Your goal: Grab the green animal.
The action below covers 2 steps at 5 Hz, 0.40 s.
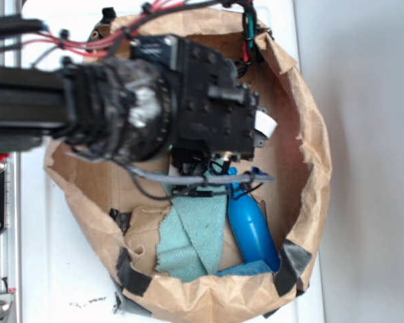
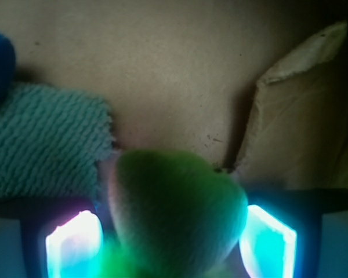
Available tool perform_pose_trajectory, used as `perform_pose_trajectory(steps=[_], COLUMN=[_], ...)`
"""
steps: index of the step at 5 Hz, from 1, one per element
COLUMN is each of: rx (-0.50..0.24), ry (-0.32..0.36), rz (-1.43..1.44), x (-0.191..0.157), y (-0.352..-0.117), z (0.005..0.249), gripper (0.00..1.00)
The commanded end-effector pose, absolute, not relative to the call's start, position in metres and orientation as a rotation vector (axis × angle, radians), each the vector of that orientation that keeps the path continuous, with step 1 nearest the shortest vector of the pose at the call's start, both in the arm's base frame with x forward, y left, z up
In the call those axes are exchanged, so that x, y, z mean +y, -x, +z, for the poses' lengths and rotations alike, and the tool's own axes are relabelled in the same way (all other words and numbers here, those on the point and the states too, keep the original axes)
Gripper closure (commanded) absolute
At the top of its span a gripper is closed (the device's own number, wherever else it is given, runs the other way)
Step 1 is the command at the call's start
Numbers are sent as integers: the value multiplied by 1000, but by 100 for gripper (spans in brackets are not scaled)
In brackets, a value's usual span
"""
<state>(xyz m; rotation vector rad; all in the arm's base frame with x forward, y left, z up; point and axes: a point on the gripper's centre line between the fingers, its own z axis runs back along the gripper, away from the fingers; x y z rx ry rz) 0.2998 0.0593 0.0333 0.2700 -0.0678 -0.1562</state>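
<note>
Sitting between the tool's [image 2: 171, 243] glowing pads, green animal [image 2: 177, 208]

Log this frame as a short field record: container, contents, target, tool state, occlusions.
container: brown paper bag, rim rolled open, seen from above
contents: teal cloth rag, blue bottle, green animal
target: green animal, visible only in the wrist view, between the lit fingers
tool: tool straddles the toy; whether the pads touch it cannot be told
occlusions: in the exterior view the arm hides the toy
</note>
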Motion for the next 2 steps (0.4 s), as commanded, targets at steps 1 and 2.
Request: perform_pose_trajectory(steps=[1,2], rx=[-114,-127], ry=[-376,-385], rz=[-127,-101], x=[42,42], y=[-311,-312], z=[30,31], gripper=[0,100])
